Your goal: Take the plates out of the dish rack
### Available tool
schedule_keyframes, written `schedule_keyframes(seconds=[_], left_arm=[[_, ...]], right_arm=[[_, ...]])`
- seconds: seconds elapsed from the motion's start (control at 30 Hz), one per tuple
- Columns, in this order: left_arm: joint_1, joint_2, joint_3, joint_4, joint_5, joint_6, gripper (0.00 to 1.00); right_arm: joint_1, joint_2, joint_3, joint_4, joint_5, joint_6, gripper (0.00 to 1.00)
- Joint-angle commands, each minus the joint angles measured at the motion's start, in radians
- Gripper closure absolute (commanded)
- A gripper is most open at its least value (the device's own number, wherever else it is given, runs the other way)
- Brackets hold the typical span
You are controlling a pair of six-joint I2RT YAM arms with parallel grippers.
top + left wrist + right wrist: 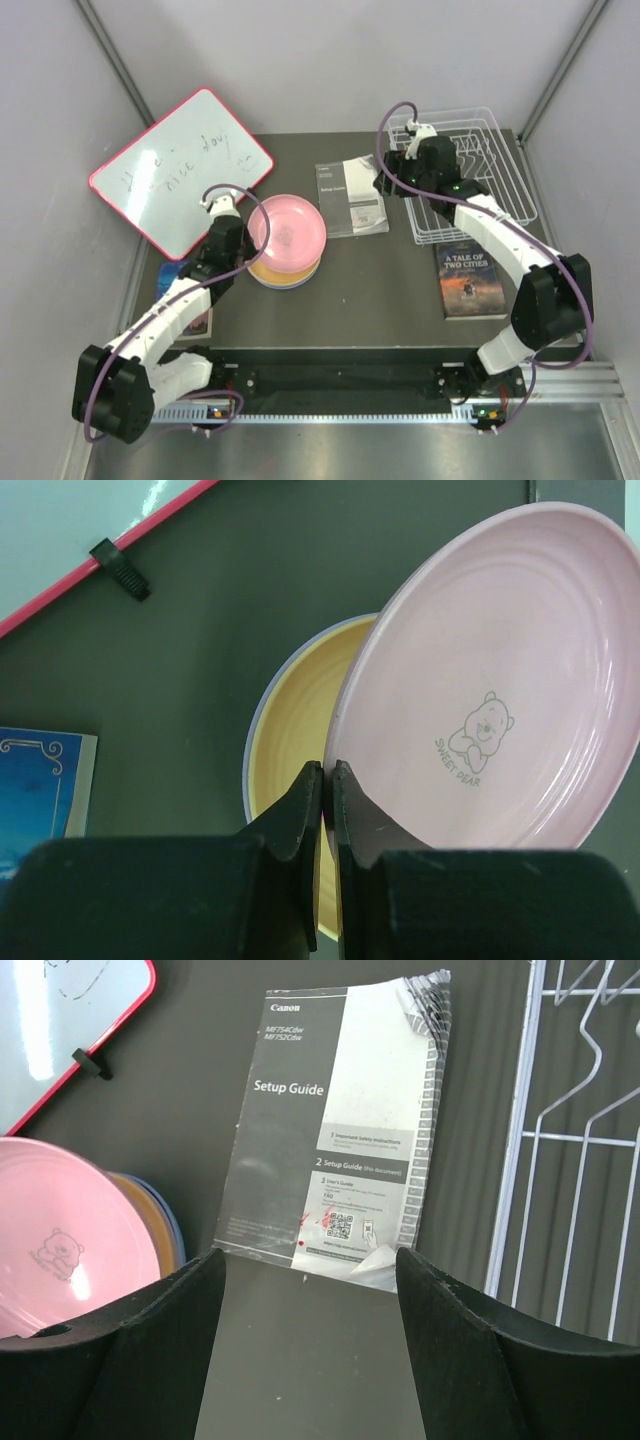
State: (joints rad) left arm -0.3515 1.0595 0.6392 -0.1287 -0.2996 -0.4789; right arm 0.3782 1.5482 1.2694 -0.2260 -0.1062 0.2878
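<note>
My left gripper (328, 770) is shut on the left rim of the pink plate (500, 680), which sits tilted over a stack at the table's left middle (288, 228). Under it lies the orange plate (290, 730), with a lavender-blue rim (250, 748) beneath that. The white wire dish rack (497, 190) stands at the back right, and no plate shows among its wires. Beside the rack's left edge (517, 1140), my right gripper (310, 1260) hangs open over bare table with nothing between its fingers. The pink plate (60, 1250) also shows at the left of the right wrist view.
A Canon setup guide (352, 198) lies between the stack and the rack. A red-framed whiteboard (180, 170) leans at the back left. A paperback (470, 278) lies in front of the rack, and a blue book (40, 780) lies left of the stack.
</note>
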Motion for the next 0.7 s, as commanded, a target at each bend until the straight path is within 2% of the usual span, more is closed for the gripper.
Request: schedule_keyframes(seconds=[0.0, 0.43, 0.47, 0.57, 0.67], left_arm=[[0.003, -0.007, 0.005, 0.002, -0.007, -0.056, 1.00], [0.003, -0.001, -0.013, -0.054, 0.014, -0.083, 1.00], [0.003, 0.000, -0.012, -0.055, 0.014, -0.084, 0.97], [0.003, -0.001, -0.006, -0.077, 0.002, -0.093, 0.77], [0.003, -0.007, -0.010, -0.074, -0.002, -0.087, 0.63]], right_arm=[[-0.012, -0.013, -0.002, 0.016, 0.008, -0.018, 0.31], [-0.019, -0.023, -0.041, 0.027, 0.016, -0.006, 0.31], [-0.021, -0.025, -0.044, 0.028, 0.016, -0.007, 0.31], [-0.021, -0.033, -0.048, 0.025, 0.019, -0.006, 0.31], [-0.025, -0.040, -0.050, 0.025, 0.033, -0.012, 0.30]])
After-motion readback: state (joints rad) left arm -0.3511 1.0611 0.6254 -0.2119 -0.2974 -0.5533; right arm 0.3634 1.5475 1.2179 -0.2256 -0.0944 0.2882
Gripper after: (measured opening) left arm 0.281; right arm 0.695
